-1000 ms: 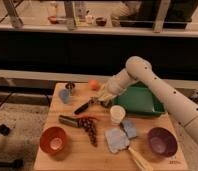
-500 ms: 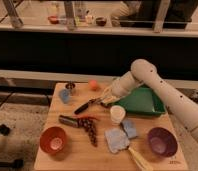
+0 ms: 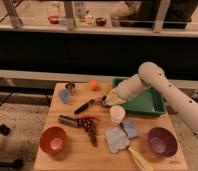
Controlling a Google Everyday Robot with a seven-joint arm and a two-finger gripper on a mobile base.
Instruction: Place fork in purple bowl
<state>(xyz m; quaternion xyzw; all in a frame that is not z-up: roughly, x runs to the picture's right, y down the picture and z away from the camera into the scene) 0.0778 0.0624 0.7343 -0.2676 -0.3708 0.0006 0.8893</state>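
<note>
1. Centre of the frame, just above the white cup: the gripper is clenched, beside the tip of the black-handled utensil.
2. The fork is probably the pale sliver pinched in the jaws; it's hard to make out there.
3. Change: over the last second my arm has swung slightly right, and the claw stayed clamped.
4. Meaning: the grasp looks done and the carry is just starting.
5. The purple bowl sits at lower right, well apart, with nothing in it yet. I'd next carry past the cup and release over it.
</note>
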